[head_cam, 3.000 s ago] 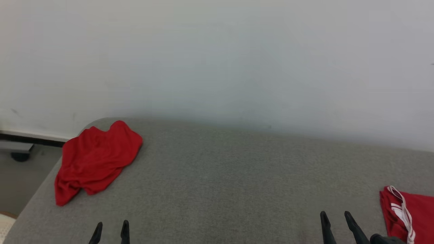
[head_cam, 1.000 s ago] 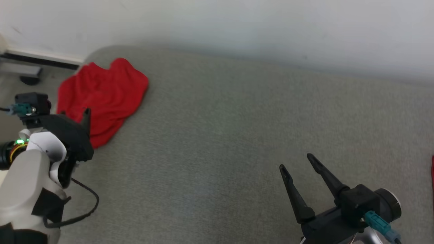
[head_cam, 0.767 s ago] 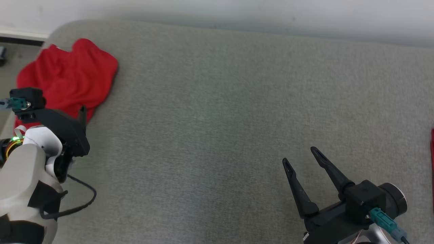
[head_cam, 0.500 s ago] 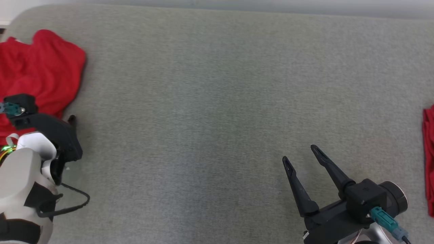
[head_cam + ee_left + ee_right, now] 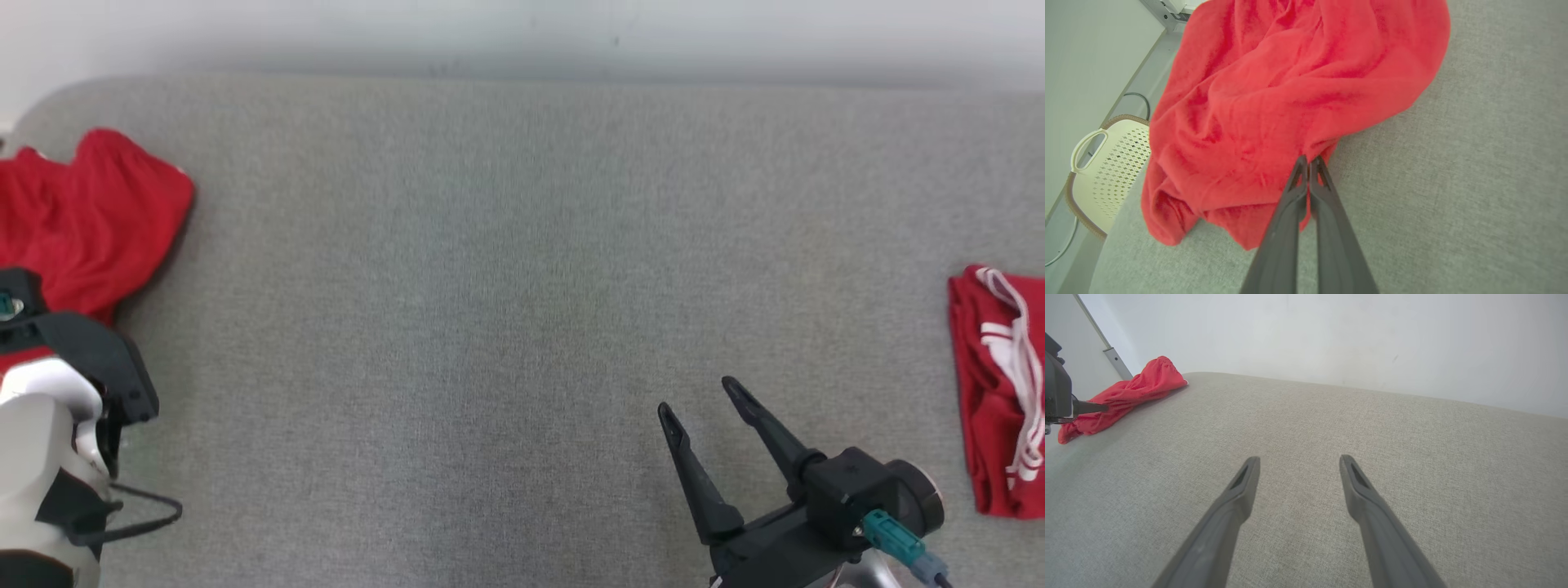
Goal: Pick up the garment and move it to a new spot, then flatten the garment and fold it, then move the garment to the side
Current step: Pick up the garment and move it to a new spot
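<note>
**Left tool (image 5: 1308,161) pinched shut on the red garment (image 5: 1290,81) at the far left corner of the grey padded surface (image 5: 490,286); right tool (image 5: 697,395) open.**

The garment lies crumpled, reaching the surface's left edge, and the left tool's two fingers meet on the cloth's near hem with a fold caught between their tips. The right tool hovers over bare grey cloth near the front edge, right of the middle, fingers spread wide with nothing between them and well apart from the garment. At the right edge lies a second red piece (image 5: 996,392) with white stripes and a white cord. A pale wall (image 5: 522,33) runs along the far edge. Beside the left end, down on the floor (image 5: 1139,73), stands a cream perforated basket (image 5: 1106,163) with a handle, just past the garment's lower folds.
</note>
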You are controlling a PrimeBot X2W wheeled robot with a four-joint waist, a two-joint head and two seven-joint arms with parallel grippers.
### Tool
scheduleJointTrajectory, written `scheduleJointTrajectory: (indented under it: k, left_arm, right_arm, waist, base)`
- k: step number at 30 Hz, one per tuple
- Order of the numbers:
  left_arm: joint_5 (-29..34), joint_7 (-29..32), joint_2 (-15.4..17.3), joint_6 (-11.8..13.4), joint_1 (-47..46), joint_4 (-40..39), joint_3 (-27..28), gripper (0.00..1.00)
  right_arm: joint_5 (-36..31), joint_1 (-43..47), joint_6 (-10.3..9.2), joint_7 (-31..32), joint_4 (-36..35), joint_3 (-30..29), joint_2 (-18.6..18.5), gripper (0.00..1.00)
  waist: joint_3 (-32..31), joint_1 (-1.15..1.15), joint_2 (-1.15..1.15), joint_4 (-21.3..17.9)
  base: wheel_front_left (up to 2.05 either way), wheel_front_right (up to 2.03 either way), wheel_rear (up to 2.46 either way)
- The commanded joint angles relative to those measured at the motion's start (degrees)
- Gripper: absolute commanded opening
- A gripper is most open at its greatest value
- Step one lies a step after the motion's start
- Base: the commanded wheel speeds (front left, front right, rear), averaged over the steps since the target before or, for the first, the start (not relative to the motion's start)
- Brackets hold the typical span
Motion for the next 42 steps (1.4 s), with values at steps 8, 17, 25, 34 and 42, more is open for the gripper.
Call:
scheduleJointTrajectory:
  k: [8, 17, 25, 34, 42]
  left_arm:
    - [2.0, -1.3, -1.6, -2.6, 2.5, 0.3, -3.4, 0.00]
    - [1.7, -2.7, -6.2, -5.5, -1.7, -3.2, -5.2, 0.00]
    - [-0.5, -4.9, -12.0, -8.1, -4.4, -9.9, -5.9, 0.00]
    - [-7.3, -3.8, -16.6, -9.4, -2.2, -21.7, -7.0, 0.00]
    - [-16.0, 1.8, -17.5, -9.2, 7.6, -33.5, -11.9, 0.00]
  right_arm:
    - [2.5, 2.9, -0.11, -3.2, 5.4, 0.0, 2.1, 1.00]
    - [3.1, 3.6, -0.11, -5.4, 7.0, -2.1, 3.5, 1.00]
    - [2.0, 4.2, -0.11, -6.0, 7.0, -5.3, 3.8, 1.00]
    - [1.4, 5.1, -0.11, -5.8, 6.1, -7.5, 3.9, 1.00]
    - [2.4, 5.4, -0.11, -6.0, 5.6, -8.1, 4.0, 1.00]
  waist:
    - [-16.0, 0.00, -0.01, 0.0]
    - [-22.4, 0.00, -0.01, -1.6]
    - [-24.1, 0.00, -0.01, -6.8]
    - [-23.9, 0.00, -0.01, -12.4]
    - [-22.7, 0.00, -0.01, -15.4]
  base:
    - [0.00, 0.00, 0.00]
    - [0.00, 0.00, 0.00]
    - [0.00, 0.00, 0.00]
    - [0.00, 0.00, 0.00]
    - [0.00, 0.00, 0.00]
